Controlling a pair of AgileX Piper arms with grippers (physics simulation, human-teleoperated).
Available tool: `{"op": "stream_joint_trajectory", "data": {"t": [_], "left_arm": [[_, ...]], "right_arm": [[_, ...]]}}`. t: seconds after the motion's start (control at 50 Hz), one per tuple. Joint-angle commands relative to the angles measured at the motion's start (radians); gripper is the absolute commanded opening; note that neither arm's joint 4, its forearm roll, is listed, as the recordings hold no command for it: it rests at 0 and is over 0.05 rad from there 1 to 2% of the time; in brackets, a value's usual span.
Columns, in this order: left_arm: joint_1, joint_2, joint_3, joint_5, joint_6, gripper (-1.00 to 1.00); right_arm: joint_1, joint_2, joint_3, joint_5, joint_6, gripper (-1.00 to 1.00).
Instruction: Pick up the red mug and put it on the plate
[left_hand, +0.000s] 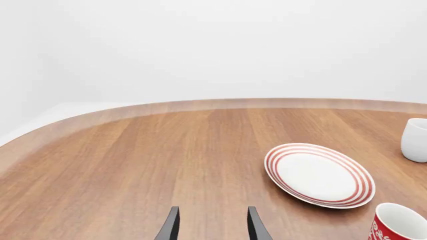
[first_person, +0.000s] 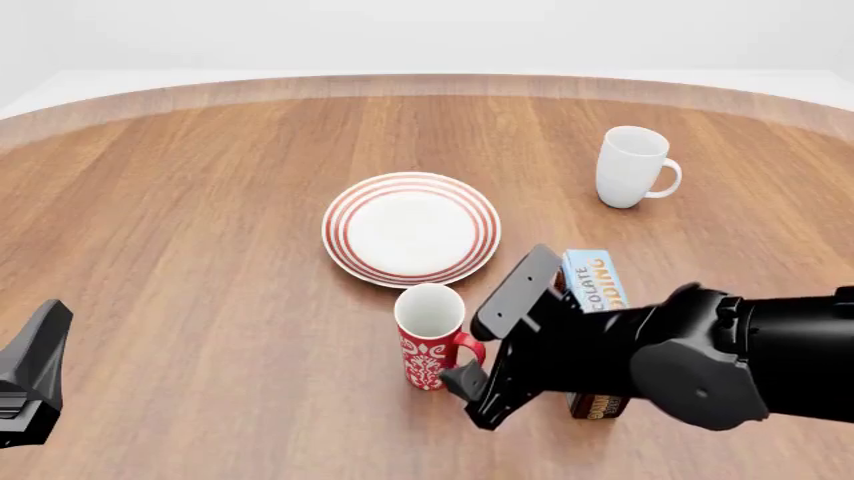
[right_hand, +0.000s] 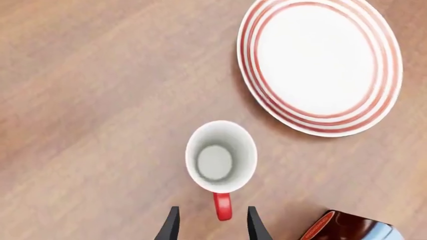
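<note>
A plain white backdrop rises behind a wood-grain tabletop with a rounded far edge. My right fingers hang above the red mug, spread apart and empty, and the mug's red handle lies in line with the gap between them, pointing back at me. The mug stands upright, its long axis vertical, so from this wrist I look straight down into its white inside. It sits toward the near edge, about midway across, just on the near side of the plate and not touching it. My right arm is plainly the nearer one; my left fingers are parted too, holding nothing, off toward the near left corner. The mug is tall, red with a white ornamental pattern low on its wall (the plain white mug toward the far right is not mine to take). I judge the handle the natural hold.
</note>
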Motion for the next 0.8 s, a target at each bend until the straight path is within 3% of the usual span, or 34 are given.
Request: {"op": "stream_joint_trajectory", "data": {"t": [0.02,0.8], "left_arm": [[0.0,0.0,0.0,0.0,0.0,1.0],[0.0,0.0,0.0,0.0,0.0,1.0]], "right_arm": [[0.0,0.032,0.016,-0.035,0.007,1.0],[-0.013,0.1,0.037,-0.105,0.014,1.0]]}}
